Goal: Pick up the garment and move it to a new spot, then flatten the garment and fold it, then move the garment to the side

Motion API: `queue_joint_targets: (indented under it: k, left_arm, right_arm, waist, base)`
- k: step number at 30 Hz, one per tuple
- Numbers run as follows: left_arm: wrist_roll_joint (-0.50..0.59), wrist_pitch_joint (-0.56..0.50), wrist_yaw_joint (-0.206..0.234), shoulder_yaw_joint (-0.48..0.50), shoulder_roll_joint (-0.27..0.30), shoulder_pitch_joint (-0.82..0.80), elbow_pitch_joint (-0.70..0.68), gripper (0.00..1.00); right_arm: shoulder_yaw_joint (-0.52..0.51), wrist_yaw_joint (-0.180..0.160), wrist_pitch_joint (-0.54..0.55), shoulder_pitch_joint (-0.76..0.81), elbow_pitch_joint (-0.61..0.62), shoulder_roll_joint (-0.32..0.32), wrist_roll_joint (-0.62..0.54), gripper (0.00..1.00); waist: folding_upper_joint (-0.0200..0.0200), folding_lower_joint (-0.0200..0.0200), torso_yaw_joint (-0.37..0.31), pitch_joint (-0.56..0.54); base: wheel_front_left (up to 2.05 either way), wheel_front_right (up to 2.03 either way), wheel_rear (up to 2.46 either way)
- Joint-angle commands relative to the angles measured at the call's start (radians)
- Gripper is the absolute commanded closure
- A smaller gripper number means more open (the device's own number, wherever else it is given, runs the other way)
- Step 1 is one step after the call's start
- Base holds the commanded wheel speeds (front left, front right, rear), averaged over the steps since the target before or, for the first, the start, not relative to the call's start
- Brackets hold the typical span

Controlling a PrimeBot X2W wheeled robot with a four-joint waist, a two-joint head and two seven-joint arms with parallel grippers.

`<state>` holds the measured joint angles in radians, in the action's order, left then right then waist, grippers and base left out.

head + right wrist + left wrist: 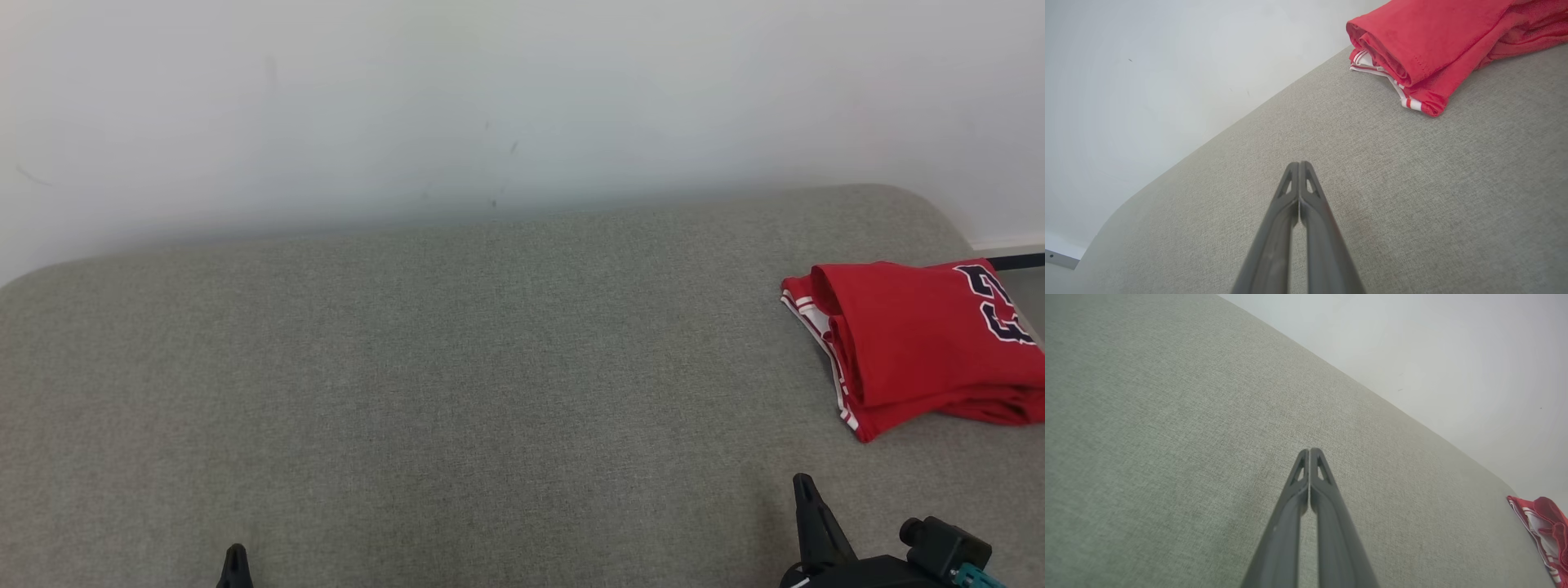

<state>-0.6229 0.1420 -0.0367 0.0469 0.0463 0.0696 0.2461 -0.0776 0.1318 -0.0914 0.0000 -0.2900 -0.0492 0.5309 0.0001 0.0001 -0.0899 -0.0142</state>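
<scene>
A folded red jersey of soft knit cloth (922, 343) – white-and-red striped trim along its layered edges, dark numerals on its upper face – lies at the far right of a broad grey-green upholstered surface (457, 367) with a coarse woven texture and rounded corners. Behind the surface rises a plain white wall (490, 98) with a few faint scuffs, and a thin dark bar (1016, 261) pokes out just beyond the jersey. The left pincer (1309, 450) hovers over bare weave well apart from the jersey, its long dark tapered fingers pressed together with nothing between them. The right pincer (1299, 163) is likewise closed and empty – nearer the jersey, with open fabric between them.
</scene>
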Motion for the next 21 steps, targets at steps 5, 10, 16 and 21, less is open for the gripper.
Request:
queue_joint_targets:
  k: [5,10,16,21]
  left_arm:
    - [-0.100,-0.024,-0.013,0.010,0.003,-0.039,-0.014,1.00]
    - [-0.157,-0.039,-0.018,0.014,0.003,-0.049,-0.013,1.00]
    - [-0.237,-0.059,-0.027,0.019,0.003,-0.062,-0.013,1.00]
    - [-0.300,-0.076,-0.032,0.024,0.004,-0.072,-0.012,1.00]
  right_arm:
    - [-0.005,0.000,0.020,-0.030,0.019,0.000,0.111,1.00]
    - [-0.007,0.000,0.031,-0.035,0.021,-0.001,0.173,1.00]
    - [-0.010,-0.001,0.048,-0.042,0.024,-0.001,0.260,1.00]
    - [-0.012,-0.001,0.062,-0.049,0.026,-0.001,0.329,1.00]
  waist:
    - [-0.0001,0.0000,0.005,0.001]
    - [-0.0001,0.0000,0.009,0.002]
    - [-0.0001,0.0000,0.014,0.003]
    - [-0.0001,0.0000,0.019,0.004]
  base:
    - [0.00,0.00,0.00]
    - [0.00,0.00,0.00]
    - [0.00,0.00,0.00]
    - [0.00,0.00,0.00]
